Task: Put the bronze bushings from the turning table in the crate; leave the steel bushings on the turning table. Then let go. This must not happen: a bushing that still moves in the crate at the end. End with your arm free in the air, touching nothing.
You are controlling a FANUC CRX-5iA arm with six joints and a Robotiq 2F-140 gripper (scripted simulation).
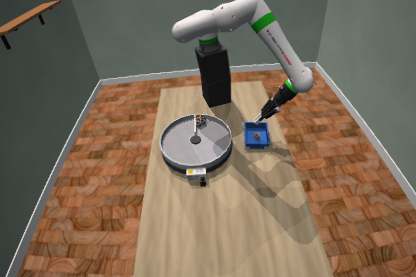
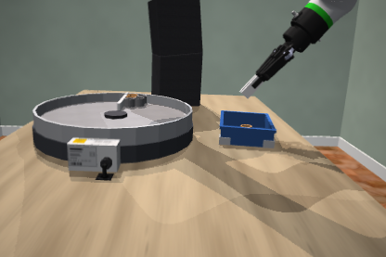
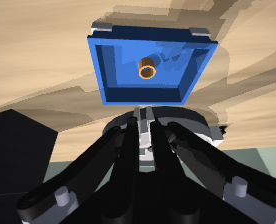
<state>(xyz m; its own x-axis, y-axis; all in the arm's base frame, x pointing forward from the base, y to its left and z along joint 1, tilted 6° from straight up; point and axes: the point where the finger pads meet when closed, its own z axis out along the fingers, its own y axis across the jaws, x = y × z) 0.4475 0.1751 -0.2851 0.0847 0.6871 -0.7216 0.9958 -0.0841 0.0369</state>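
Observation:
The grey turning table (image 1: 196,142) stands left of the blue crate (image 1: 256,135). A small cluster of bushings (image 1: 201,120) sits near the table's far rim beside a divider. In the exterior view one bushing (image 2: 132,95) in it shows a bronze top, with grey ones (image 2: 139,101) next to it. One bronze bushing (image 3: 147,70) lies inside the crate (image 3: 151,65) and also shows in the exterior view (image 2: 246,125). My gripper (image 2: 247,89) hangs in the air above the crate's far edge, tilted. Its fingers are slightly apart with nothing between them.
The arm's black pedestal (image 2: 176,51) stands behind the turning table and crate. A grey control box (image 2: 94,154) with a black knob is fixed to the turning table's front. A wooden shelf (image 1: 27,17) hangs on the left wall.

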